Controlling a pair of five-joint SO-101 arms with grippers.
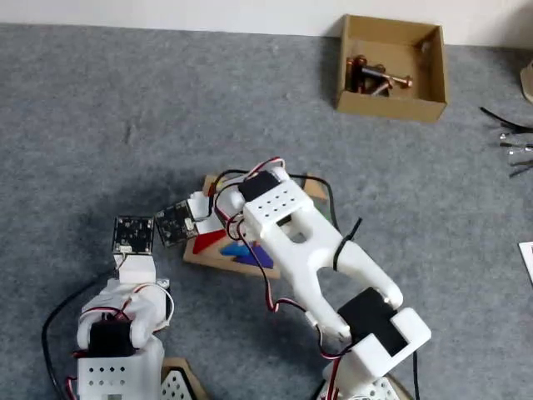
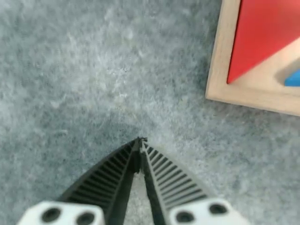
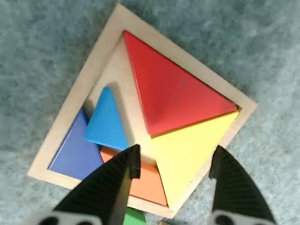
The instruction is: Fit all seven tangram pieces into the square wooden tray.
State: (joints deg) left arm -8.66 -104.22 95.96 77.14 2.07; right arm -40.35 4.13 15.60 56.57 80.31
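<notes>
— How's the light?
— Soft and even, from above. The right arm [image 1: 316,250] drops a faint shadow on the grey surface [image 1: 100,108].
— And up close?
— A darker patch lies under the left fingers [image 2: 112,173]

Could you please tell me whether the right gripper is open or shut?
Open: the right gripper hangs above the wooden tray with its jaws wide apart.

We see the wooden tray [image 3: 80,93] holding a big red triangle [image 3: 173,93], a yellow triangle [image 3: 190,154], an orange piece [image 3: 147,180] and a violet piece [image 3: 75,154] lying flat. A light-blue triangle [image 3: 107,122] sits askew, overlapping the violet.
</notes>
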